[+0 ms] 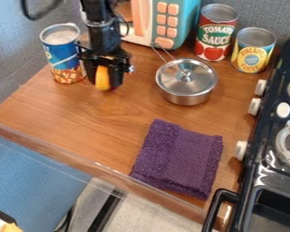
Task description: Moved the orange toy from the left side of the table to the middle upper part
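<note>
The black gripper hangs over the upper left part of the wooden table, beside the blue can. It is shut on the orange toy, whose rounded orange surface shows between the two dark fingers. The toy is upright in the grip; its sides are hidden by the fingers. Whether its lower end touches the table I cannot tell.
Left of the gripper stands a blue can. To the right are a lidded metal pot, a tomato can and a yellow can. Behind is a teal toy microwave; nearer lie a purple cloth and a stove.
</note>
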{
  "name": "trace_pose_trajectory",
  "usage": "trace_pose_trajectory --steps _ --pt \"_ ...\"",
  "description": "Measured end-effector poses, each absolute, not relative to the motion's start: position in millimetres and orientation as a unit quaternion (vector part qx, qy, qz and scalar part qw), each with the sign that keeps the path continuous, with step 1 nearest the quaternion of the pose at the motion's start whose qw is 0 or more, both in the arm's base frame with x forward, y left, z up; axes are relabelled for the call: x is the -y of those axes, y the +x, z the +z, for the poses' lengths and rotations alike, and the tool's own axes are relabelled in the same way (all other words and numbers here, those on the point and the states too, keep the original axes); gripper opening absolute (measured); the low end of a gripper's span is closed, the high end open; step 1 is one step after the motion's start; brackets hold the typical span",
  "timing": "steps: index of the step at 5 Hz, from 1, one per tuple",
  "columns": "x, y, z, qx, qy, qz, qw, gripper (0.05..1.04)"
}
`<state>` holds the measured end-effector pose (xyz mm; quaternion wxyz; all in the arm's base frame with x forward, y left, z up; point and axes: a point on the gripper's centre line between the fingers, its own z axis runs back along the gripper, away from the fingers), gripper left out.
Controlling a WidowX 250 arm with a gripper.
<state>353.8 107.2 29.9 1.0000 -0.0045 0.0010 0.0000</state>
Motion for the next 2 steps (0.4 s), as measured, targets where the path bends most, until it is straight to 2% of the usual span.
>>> trace_pose_trajectory --steps 2 --pt "-94.4 382.7 28.3 0.016 0.001 -0.021 1.0 0.636"
